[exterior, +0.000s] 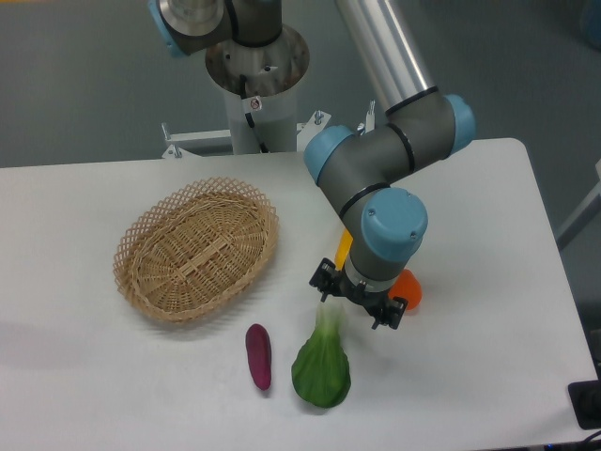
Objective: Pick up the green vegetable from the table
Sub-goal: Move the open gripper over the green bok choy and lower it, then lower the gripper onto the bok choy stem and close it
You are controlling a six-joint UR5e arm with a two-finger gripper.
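Green vegetable (321, 368) lies at 6 o'clock on the table (488, 395), its pale stem under my gripper (356, 305), whose jaws are spread and empty; I should descend straddling the stem.

robot lab, pedestal-mounted arm (394, 178), white table (75, 376)
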